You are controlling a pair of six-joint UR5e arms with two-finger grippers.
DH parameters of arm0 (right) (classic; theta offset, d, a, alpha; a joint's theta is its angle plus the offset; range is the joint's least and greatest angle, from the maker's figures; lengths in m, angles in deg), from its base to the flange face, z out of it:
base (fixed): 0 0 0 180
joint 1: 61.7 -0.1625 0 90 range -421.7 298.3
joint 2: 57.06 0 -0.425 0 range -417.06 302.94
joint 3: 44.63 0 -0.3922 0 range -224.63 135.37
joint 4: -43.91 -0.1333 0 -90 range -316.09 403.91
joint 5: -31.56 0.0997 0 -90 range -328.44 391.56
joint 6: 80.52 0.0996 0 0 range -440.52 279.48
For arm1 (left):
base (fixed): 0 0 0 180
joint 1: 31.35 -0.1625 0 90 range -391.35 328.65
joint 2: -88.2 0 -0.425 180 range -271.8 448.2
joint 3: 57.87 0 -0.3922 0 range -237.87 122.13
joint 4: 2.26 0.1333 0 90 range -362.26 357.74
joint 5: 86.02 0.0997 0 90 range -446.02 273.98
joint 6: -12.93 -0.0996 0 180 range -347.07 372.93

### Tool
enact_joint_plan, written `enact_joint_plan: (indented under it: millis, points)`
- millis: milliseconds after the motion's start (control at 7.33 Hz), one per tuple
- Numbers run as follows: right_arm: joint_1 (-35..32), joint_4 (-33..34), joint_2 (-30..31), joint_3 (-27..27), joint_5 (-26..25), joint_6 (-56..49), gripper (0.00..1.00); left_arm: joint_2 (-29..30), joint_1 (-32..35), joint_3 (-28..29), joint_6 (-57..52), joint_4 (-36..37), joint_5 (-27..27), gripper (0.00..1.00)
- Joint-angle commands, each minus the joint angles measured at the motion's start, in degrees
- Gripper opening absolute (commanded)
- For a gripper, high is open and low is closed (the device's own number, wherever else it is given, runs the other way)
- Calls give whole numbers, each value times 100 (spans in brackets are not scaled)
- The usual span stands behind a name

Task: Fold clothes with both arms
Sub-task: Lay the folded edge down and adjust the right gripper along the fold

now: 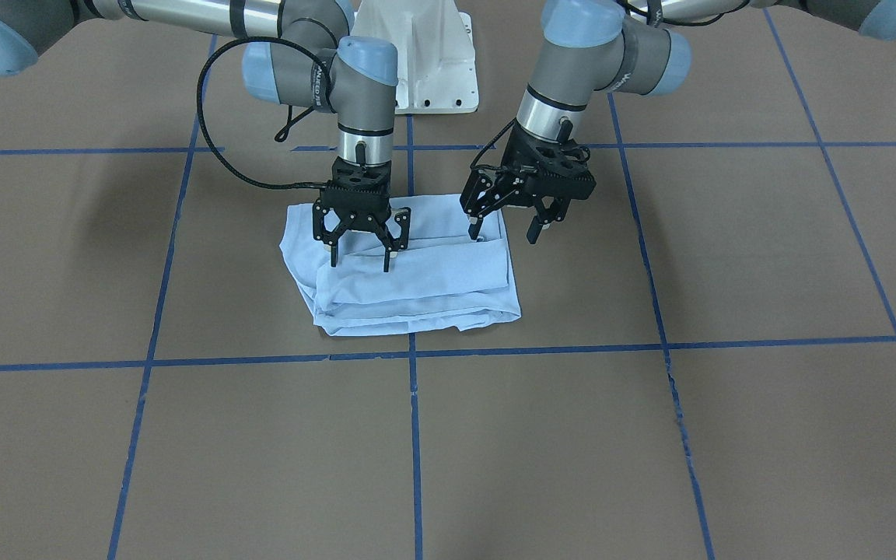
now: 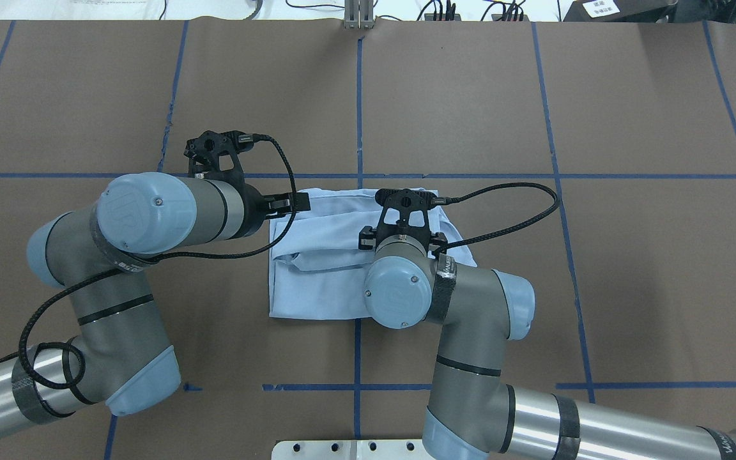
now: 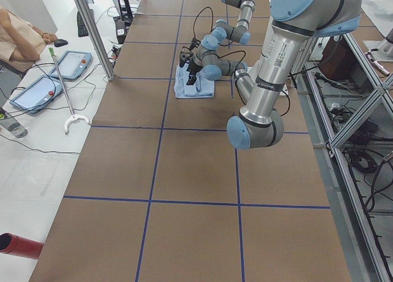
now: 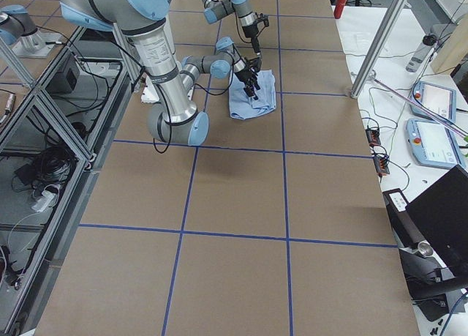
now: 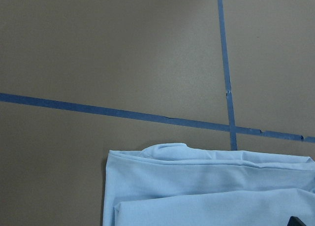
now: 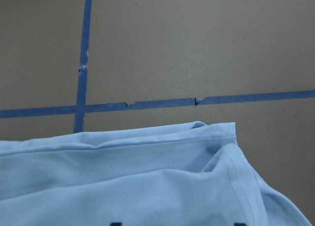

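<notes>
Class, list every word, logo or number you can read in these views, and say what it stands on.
"UR": embossed on the joint cap of the left arm.
Lettering on the black strap of the right arm: too blurred to read.
White label beyond the table: too small.

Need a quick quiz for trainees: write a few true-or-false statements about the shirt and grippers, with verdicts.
1. The shirt is folded into a compact stack. True.
2. Both grippers are shut. False: the left gripper and right gripper are both open.
3. The right gripper is over the shirt. True.
4. The left gripper holds a sleeve aloft. False: it holds nothing.
</notes>
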Motion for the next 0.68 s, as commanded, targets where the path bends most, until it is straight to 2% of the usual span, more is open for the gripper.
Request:
enact_joint_plan:
  millis: [0,546]
  points:
    - [21,-6,40,-9,-33,3,77,-9,0,0,1,0,0,100]
    - [12,-6,189,-53,-200,-6,75,-9,-9,9,10,-9,0,100]
